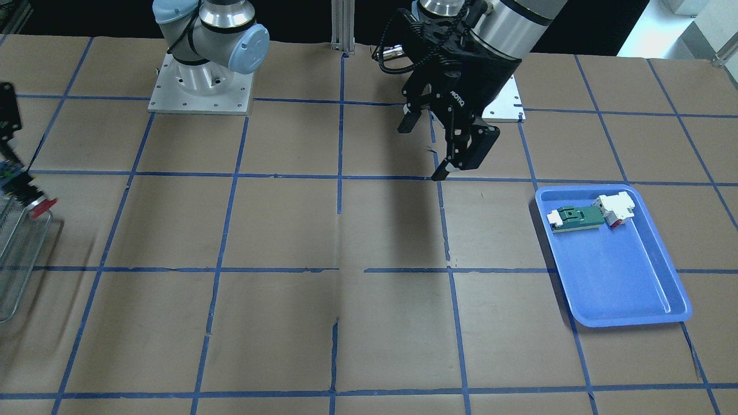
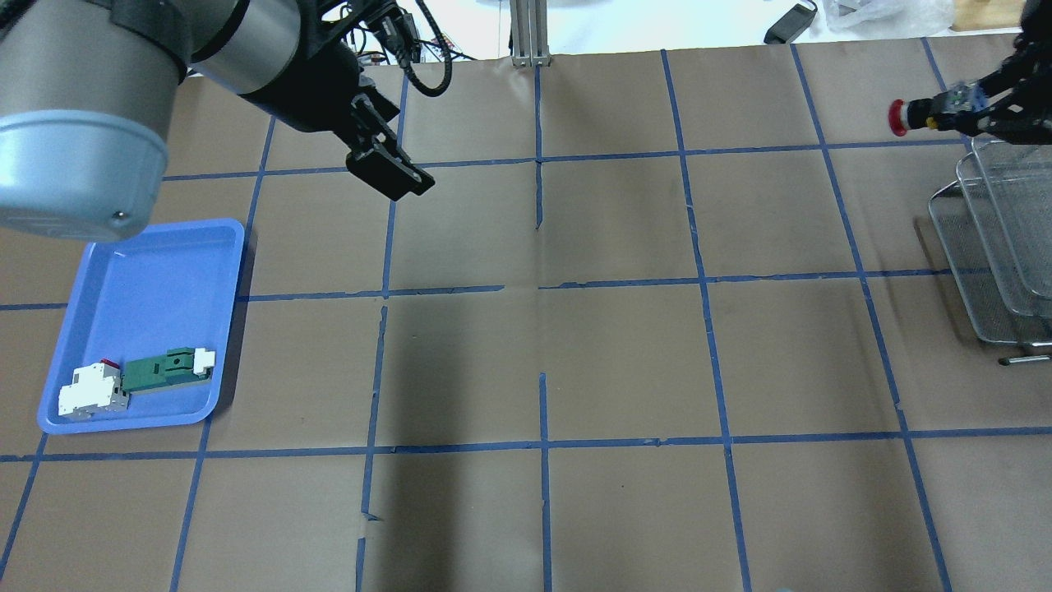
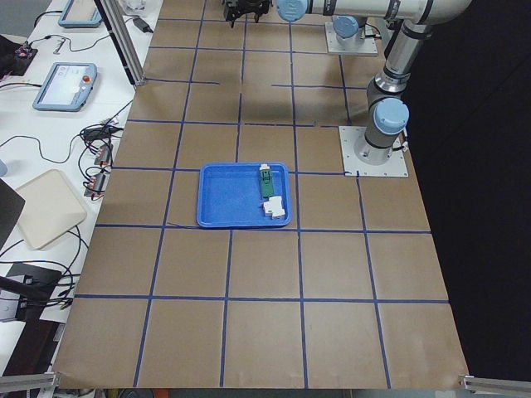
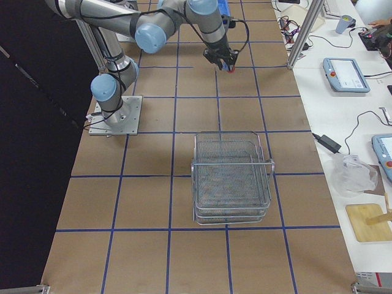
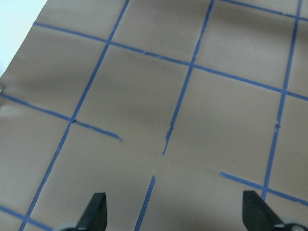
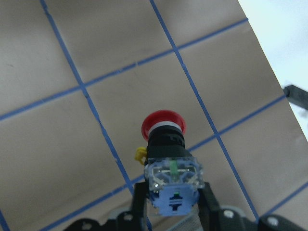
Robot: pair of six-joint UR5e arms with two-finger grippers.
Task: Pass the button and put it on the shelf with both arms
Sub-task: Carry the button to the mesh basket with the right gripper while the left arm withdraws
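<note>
The button (image 2: 901, 117), with a red cap, black collar and bluish-white block, is held cap down at a tilt in my right gripper (image 2: 978, 113), which is shut on its block end. It hangs in the air just beyond the far edge of the wire-mesh shelf (image 2: 998, 247). The right wrist view shows the button (image 6: 165, 129) between the fingers (image 6: 139, 199), red cap pointing away. In the front view the button (image 1: 41, 205) is just above the shelf's rim (image 1: 17, 253). My left gripper (image 1: 424, 148) is open and empty above the table; its jaws stand wide apart in the left wrist view (image 5: 175, 211).
A blue tray (image 1: 622, 271) on the robot's left side holds a green-and-white flat part (image 1: 576, 218) and a white block with a red bit (image 1: 616, 206). Brown paper with blue tape lines covers the table. The left arm's base plate (image 3: 373, 153) stands near the tray.
</note>
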